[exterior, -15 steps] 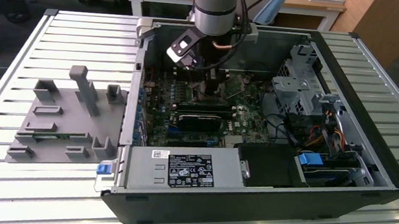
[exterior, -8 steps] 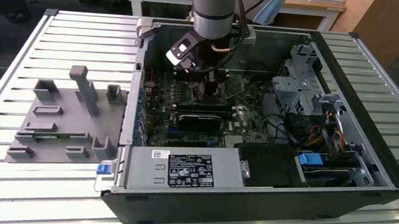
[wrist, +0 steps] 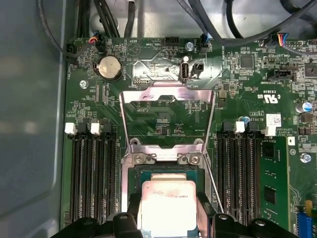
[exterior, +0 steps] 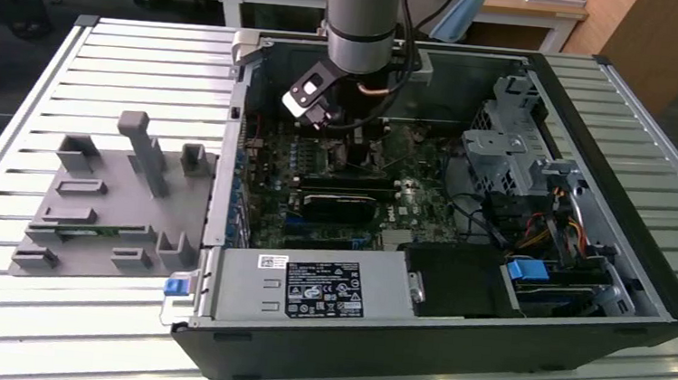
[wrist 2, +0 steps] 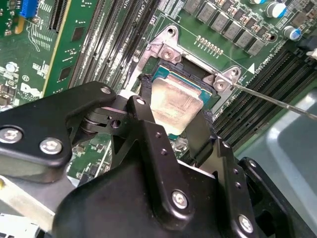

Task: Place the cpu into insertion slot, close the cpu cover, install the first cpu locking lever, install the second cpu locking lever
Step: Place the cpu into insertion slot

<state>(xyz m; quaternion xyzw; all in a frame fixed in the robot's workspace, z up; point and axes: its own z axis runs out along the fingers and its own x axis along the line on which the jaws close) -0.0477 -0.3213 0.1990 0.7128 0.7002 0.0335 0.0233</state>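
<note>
The gripper (wrist 2: 173,121) held the cpu (wrist 2: 174,101) between its two black fingers (wrist 2: 142,115), one on each side. The cpu was right over the insertion slot (wrist 2: 166,49). The cpu cover (wrist: 168,93) stood up open at the slot's edge.

The small square cpu (wrist: 166,206) has a dull silver-grey metal top, smooth, with a soft satin sheen. The thin silver metal cpu cover (wrist: 168,94) is a bright, reflective frame plate. The square insertion slot (wrist 2: 164,51) has a silvery stamped-metal rim with bare screw heads. The green circuit board (wrist: 148,64) has a glossy lacquered finish. The black gripper (wrist 2: 173,119) has smooth, matt fingers (wrist 2: 150,135) fitted with shiny steel screws. At the exterior view's left, the grey moulded fixture (exterior: 108,199) looks like matt plastic. The slatted table (exterior: 14,310) is bare light metal with a satin sheen. The black computer case (exterior: 423,355) has a matt painted finish.
</note>
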